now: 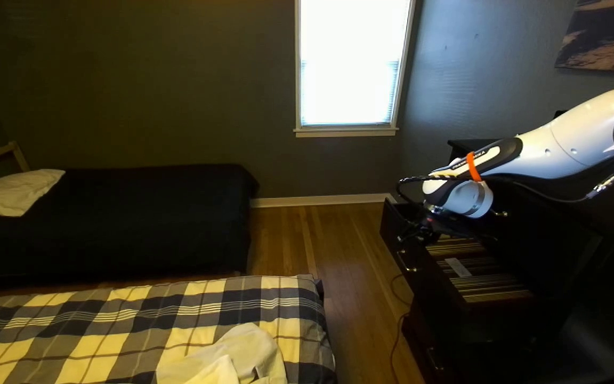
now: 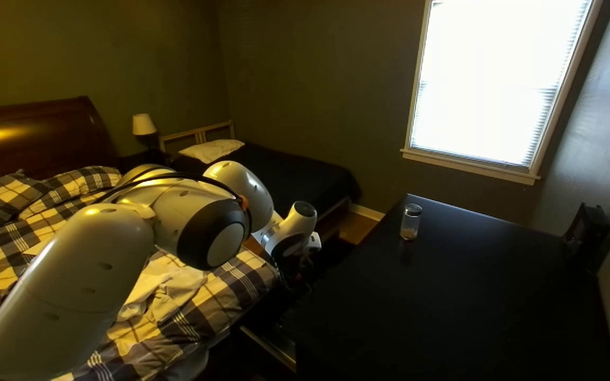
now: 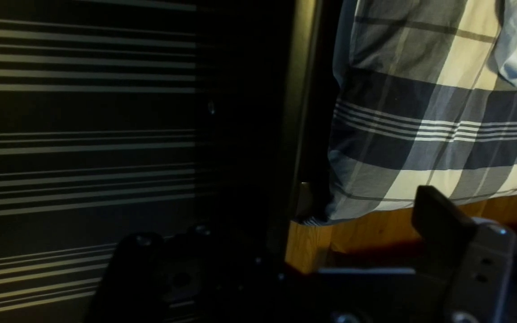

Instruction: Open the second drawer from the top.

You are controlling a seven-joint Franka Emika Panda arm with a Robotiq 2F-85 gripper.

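Observation:
The second drawer from the top [image 1: 390, 226] is near-black and stands pulled out from the dresser, with a pale metal pull [image 1: 407, 262] on its front. Striped bands and a small pale item [image 1: 458, 266] show inside it. In the wrist view its front rim [image 3: 302, 80] runs top to bottom, with the striped inside to the left. My gripper [image 1: 414, 233] is at the drawer's front, near its far end. In the wrist view the gripper [image 3: 301, 220] has its fingers wide apart, one on each side of the rim's line. Whether it touches the rim is unclear.
The dresser top [image 2: 458, 296] bears a glass jar [image 2: 411, 222] and a dark box-like object [image 2: 591, 238]. A plaid bed [image 1: 142, 325] stands opposite, close to the drawer front. A lower drawer pull [image 1: 435, 358] and a floor cable [image 1: 396, 341] show below.

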